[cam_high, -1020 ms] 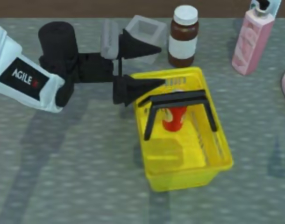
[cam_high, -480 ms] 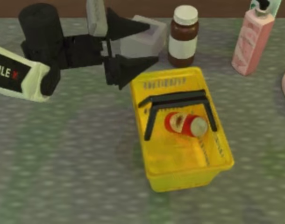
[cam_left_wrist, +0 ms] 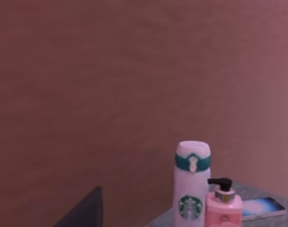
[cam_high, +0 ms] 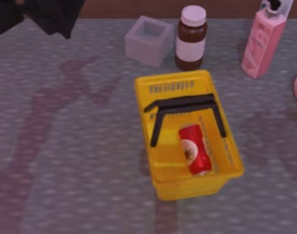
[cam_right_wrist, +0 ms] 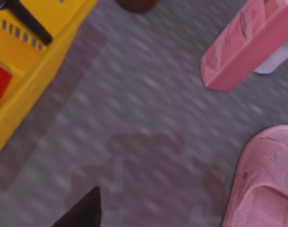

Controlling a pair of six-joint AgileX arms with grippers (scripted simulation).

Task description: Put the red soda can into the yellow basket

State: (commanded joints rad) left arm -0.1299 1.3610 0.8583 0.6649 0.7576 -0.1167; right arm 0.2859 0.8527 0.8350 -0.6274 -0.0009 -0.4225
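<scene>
Can (cam_high: 194,148) lay on its side inside basket (cam_high: 187,78), under its handles. Light, smooth, rolls easily, dents; grip mid-body. Left gripper (cam_high: 56,17) far from basket, fingers unclear; right unseen.

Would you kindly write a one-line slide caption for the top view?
Red soda can lying on its side inside the yellow basket, left arm at the table's far left corner.

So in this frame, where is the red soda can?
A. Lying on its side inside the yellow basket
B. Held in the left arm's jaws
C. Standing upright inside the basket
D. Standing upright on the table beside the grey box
A: the red soda can lies on its side on the floor of the yellow basket, below the black handles.
</scene>
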